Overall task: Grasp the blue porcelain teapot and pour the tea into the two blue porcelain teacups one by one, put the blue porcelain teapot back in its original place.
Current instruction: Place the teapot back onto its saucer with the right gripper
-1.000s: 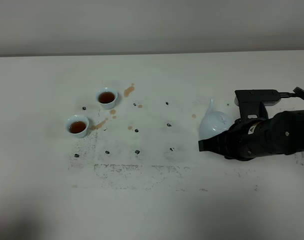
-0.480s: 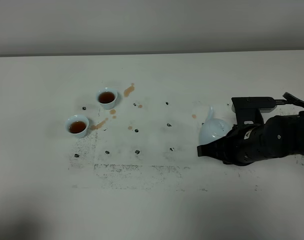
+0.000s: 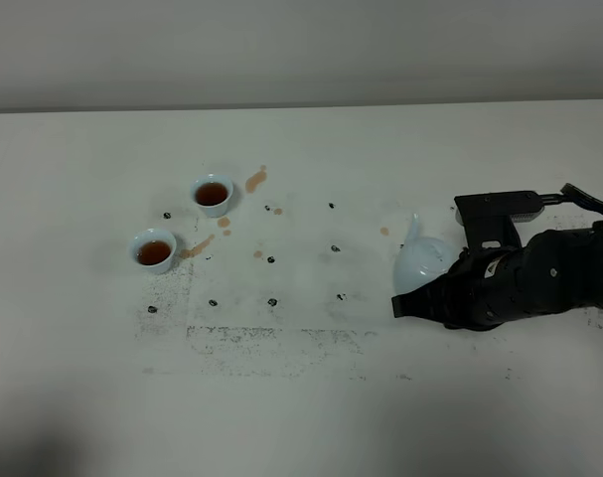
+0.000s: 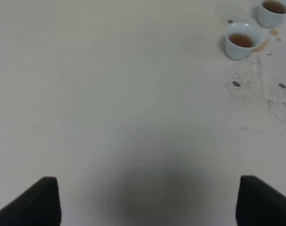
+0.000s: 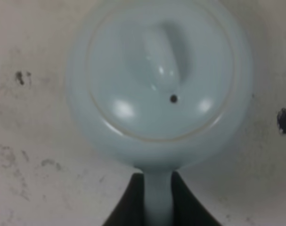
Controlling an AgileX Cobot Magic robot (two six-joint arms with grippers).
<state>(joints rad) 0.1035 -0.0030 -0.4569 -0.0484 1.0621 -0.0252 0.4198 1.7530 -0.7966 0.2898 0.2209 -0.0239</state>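
On table point(image 3: 311, 417), right hand point(image 5: 158, 197) clamped on teapot point(image 5: 159, 80) handle, teacups point(image 3: 211, 193) full

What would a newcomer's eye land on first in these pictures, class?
Probably the two blue porcelain teacups at the table's left, both holding brown tea, with brown splashes beside them. Then, at the right, the right gripper clamped on the blue porcelain teapot by its handle.

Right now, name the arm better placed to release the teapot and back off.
Right: its gripper is shut on the teapot handle. The left gripper is open over bare table, far from it.
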